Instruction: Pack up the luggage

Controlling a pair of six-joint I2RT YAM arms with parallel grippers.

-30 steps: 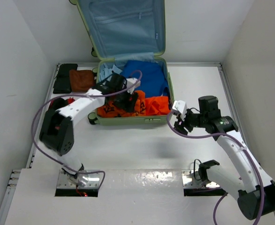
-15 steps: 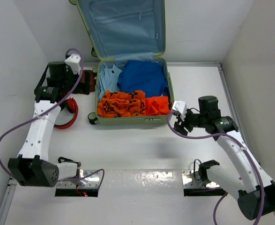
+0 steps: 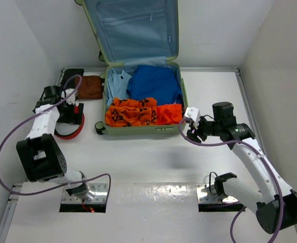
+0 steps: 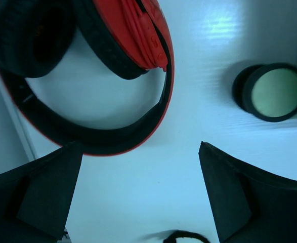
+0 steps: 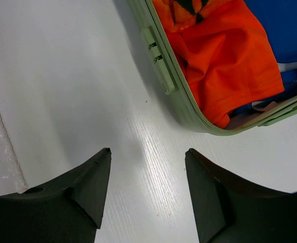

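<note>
Luggage, lid up, partly filled with clothes, near corner just ahead of right gripper, jaws apart and empty; red headphones ahead of left gripper, jaws wide and empty, plus brown garment, unpacked.

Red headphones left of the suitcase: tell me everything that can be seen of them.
The headphones are an over-ear pair with a glossy red shell, plastic by its look, black ear cushions and black padding lining the inside of the headband. They lie flat on the white table, to the left of the luggage and apart from its black wheel. The left gripper hovers over them with jaws open, closed on nothing. In the top view the arm hides part of them.
</note>
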